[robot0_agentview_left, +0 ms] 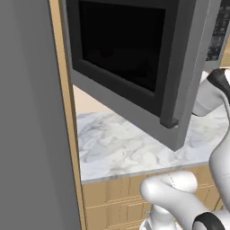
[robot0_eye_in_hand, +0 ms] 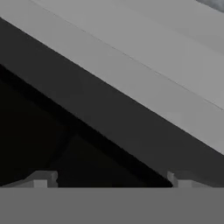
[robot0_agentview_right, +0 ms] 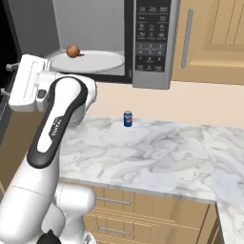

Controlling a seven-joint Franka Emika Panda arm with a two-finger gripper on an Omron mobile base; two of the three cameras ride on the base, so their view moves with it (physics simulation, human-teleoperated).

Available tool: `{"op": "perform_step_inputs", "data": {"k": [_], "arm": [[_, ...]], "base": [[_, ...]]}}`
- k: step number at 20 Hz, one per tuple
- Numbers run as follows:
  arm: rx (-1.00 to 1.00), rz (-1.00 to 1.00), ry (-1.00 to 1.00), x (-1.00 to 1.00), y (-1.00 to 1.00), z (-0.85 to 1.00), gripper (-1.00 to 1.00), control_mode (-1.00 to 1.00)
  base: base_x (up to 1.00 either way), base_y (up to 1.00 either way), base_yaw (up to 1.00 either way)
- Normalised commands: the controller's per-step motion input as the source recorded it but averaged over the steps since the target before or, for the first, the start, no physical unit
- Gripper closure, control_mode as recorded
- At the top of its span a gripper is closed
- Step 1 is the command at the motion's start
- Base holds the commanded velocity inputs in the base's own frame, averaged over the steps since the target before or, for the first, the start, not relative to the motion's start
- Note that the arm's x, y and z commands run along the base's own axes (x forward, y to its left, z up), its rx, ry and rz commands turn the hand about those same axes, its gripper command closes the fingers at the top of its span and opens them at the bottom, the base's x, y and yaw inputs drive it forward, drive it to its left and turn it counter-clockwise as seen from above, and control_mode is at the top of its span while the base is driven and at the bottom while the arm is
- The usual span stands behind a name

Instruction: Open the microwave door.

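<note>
Left base view: microwave door, grey frame with black glass window, swung well out over the marble tabletop; dark vertical bar handle along its right edge, ending in a foot near the door's lower corner. Tall plain grey slab at left, with a wood edge beside it. Keypad panel at upper right. White arm rising from lower right behind the door's edge. Right base view: microwave open, grey interior showing a white turntable plate with a small brown item on it; dark keypad strip to the right. Small blue can upright on the tabletop, below the microwave. Wood cabinet at right, drawers under the tabletop. Hand view: hand close to the door's grey frame and dark glass; fingertips set wide apart, released, nothing between them.
</note>
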Motion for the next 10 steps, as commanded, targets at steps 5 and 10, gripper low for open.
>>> {"op": "perform_step_inputs", "data": {"k": [5, 10], "arm": [[-0.03, 0.11, 0.07, -0.08, 1.00, 0.01, -1.00, -1.00], [-0.26, -0.09, -0.03, 0.13, 1.00, 0.00, -1.00, -1.00]], "base": [[0.00, 0.00, 0.00], [0.00, 0.00, 0.00]]}}
